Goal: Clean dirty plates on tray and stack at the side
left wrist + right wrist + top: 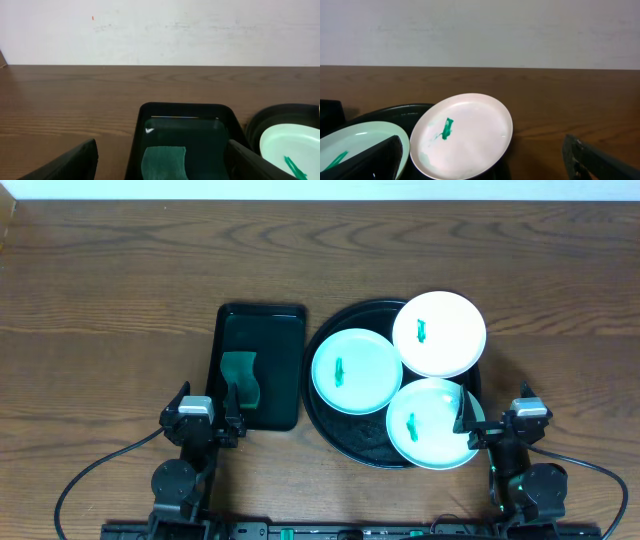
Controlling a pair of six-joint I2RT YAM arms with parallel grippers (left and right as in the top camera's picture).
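Note:
Three dirty plates lie on the round black tray, each with a green smear: a mint plate on the left, a white plate at the back right, and another mint plate at the front. My left gripper stands open near the front edge, away from the plates. My right gripper is open beside the front mint plate. In the right wrist view the white plate lies ahead between the open fingers, with a mint plate at the left. Neither gripper holds anything.
A smaller black rectangular tray sits left of the round tray and holds a green cloth. In the left wrist view that cloth lies straight ahead between the fingers. Bare wooden table stretches behind and to both sides.

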